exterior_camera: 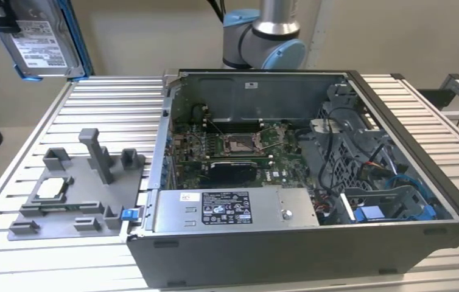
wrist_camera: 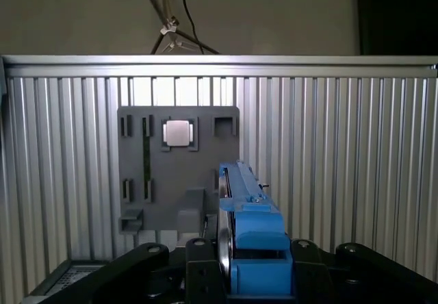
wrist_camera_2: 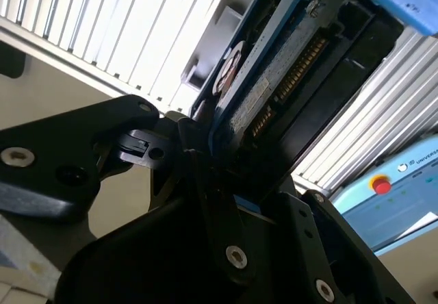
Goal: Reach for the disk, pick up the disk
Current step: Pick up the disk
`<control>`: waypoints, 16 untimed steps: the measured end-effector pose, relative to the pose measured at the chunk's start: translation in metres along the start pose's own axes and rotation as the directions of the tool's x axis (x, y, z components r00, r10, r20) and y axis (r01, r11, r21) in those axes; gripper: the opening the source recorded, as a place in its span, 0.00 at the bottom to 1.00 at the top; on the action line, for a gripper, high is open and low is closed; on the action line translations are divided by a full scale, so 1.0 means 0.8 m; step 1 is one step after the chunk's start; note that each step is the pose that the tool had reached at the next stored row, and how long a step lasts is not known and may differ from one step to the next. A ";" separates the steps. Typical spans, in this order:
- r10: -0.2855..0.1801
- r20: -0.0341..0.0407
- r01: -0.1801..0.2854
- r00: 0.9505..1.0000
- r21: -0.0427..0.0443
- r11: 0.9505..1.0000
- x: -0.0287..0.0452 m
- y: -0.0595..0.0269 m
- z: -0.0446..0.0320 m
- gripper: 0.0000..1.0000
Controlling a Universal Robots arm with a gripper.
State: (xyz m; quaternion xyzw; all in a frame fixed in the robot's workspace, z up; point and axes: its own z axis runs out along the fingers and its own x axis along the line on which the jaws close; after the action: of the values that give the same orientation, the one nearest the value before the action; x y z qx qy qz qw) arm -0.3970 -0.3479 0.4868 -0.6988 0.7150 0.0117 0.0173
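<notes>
The gripper point(wrist_camera: 250, 257) is clamped on the disk point(exterior_camera: 41, 38), which hangs in the air at the exterior view's upper left corner, well clear of the slatted aluminium table point(exterior_camera: 424, 115). The drive's white label faces the camera and its blue frame runs down the edge on the exterior view's right.

In the first wrist view the disk point(wrist_camera: 241, 208) is seen edge-on, blue frame toward the lens, with a black finger point(wrist_camera: 200, 266) pressed against one side and another against the opposite side. Behind it lie the table and a grey fixture plate point(wrist_camera: 140, 174) carrying a small square silver chip point(wrist_camera: 178, 133). In the second wrist view the gripper point(wrist_camera_2: 205, 157) closes on the lower end of the disk point(wrist_camera_2: 270, 85), whose connector edge and circuit side show.

On the table in the exterior view, the fixture plate point(exterior_camera: 79, 210) sits at lower left with the chip point(exterior_camera: 51, 188) resting on it. Just beside it, at centre and right, stands an open computer case point(exterior_camera: 294, 261) with its motherboard exposed and a grey metal box point(exterior_camera: 294, 210) with a sticker near the front. The arm's base point(exterior_camera: 262, 36) rises behind the case at top centre.
</notes>
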 end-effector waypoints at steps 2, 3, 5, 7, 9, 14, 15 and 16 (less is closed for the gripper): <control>0.000 0.000 0.000 1.000 0.000 1.000 -0.0001 -0.007 0.0001 0.00; 0.000 0.000 0.000 1.000 0.000 1.000 -0.0002 -0.010 0.0001 0.00; 0.000 0.000 0.000 1.000 0.000 1.000 -0.0004 -0.017 0.0002 0.00; 0.000 0.000 0.000 1.000 -0.001 1.000 -0.0005 -0.024 0.0003 0.00; 0.000 0.000 0.000 1.000 -0.001 1.000 -0.0007 -0.031 0.0003 0.00; 0.000 0.000 0.000 1.000 -0.001 1.000 -0.0011 -0.048 0.0005 0.00; 0.000 0.000 0.000 1.000 -0.001 1.000 -0.0012 -0.051 0.0005 0.00; 0.000 0.000 0.000 1.000 -0.001 1.000 -0.0012 -0.054 0.0005 0.00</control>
State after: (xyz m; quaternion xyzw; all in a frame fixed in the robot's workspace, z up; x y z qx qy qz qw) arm -0.3534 -0.3479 0.4867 -0.6988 0.7150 0.0121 0.0168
